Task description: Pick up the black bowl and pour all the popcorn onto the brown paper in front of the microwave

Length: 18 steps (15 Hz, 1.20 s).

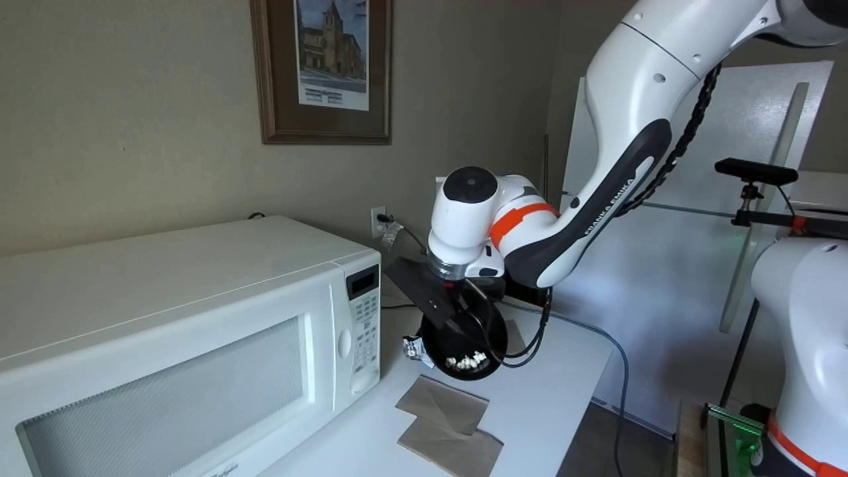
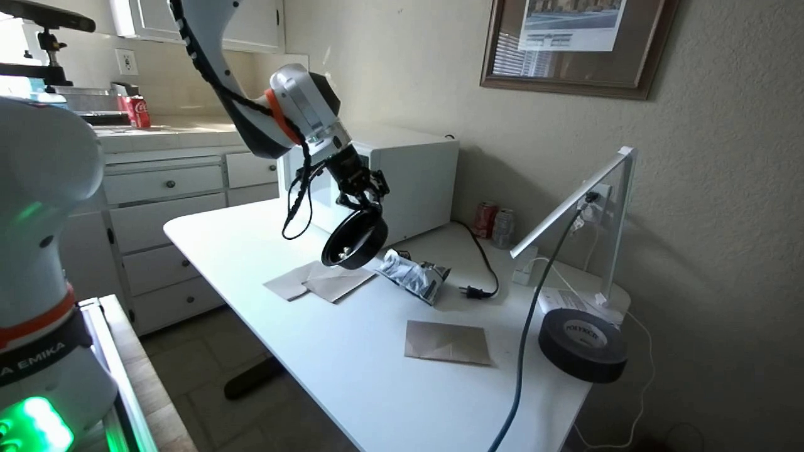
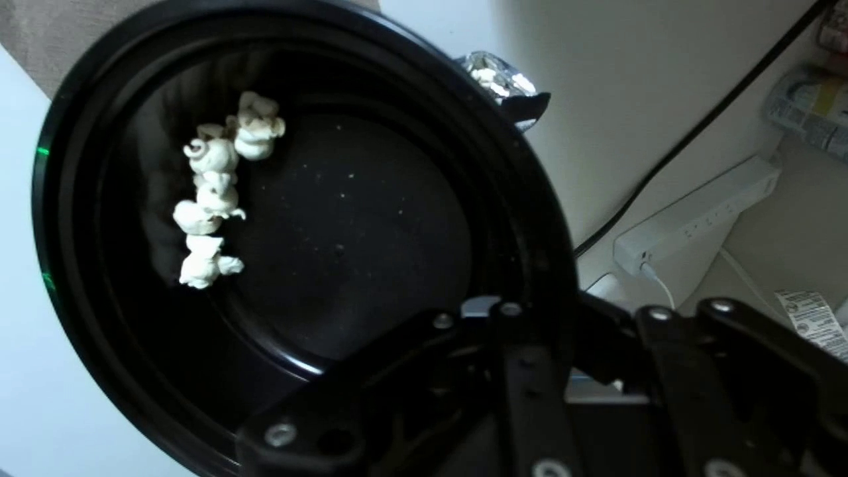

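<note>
My gripper (image 3: 550,318) is shut on the rim of the black bowl (image 3: 358,218), which also shows in both exterior views (image 1: 447,341) (image 2: 372,237). The bowl is held above the white table, tilted, its opening facing sideways and up. White popcorn (image 3: 212,192) lies in a row along the bowl's low side; it also shows in both exterior views (image 1: 466,362) (image 2: 344,253). The brown paper (image 1: 442,405), overlapping pieces, lies flat near the bowl, in front of the white microwave (image 1: 199,331). A corner of paper (image 3: 40,40) shows past the bowl in the wrist view.
A silver foil bag (image 2: 411,275) lies beside the bowl. Another brown paper (image 2: 447,342) lies farther along the table. A black plug cord (image 2: 480,292), cans (image 2: 493,223), a clear stand (image 2: 578,201), a black tape roll (image 2: 583,345) and a dark cable (image 2: 527,333) are on the table.
</note>
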{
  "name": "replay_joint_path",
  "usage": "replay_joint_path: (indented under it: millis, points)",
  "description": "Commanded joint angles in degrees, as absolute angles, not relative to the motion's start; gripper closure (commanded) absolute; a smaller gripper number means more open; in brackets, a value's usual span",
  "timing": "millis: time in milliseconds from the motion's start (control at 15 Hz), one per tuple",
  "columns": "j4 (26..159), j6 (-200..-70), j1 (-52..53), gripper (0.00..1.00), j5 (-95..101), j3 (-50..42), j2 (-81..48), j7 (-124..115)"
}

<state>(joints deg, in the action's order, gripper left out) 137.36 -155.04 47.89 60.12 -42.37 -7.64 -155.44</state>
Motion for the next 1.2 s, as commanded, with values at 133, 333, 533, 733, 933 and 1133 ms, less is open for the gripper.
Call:
replay_joint_path:
  millis: [133,333,533,733,933,1133]
  points:
    - [135.03,-157.56,55.45,0.99,62.47,-49.41,-10.00,-157.87]
    - [136.45,-157.72,58.23,0.99,62.51,-51.14,-10.28,-156.04]
    - [136.02,-157.97,61.90,0.99,61.46,-54.29,-11.78,-155.68]
    - [134.65,-160.57,67.07,0.99,61.44,-59.98,-14.76,-155.93]
    - [133.13,-164.84,73.44,0.99,59.01,-67.23,-19.57,-155.78]
    - [135.81,-168.89,77.81,0.99,55.94,-71.46,-22.35,-155.72]
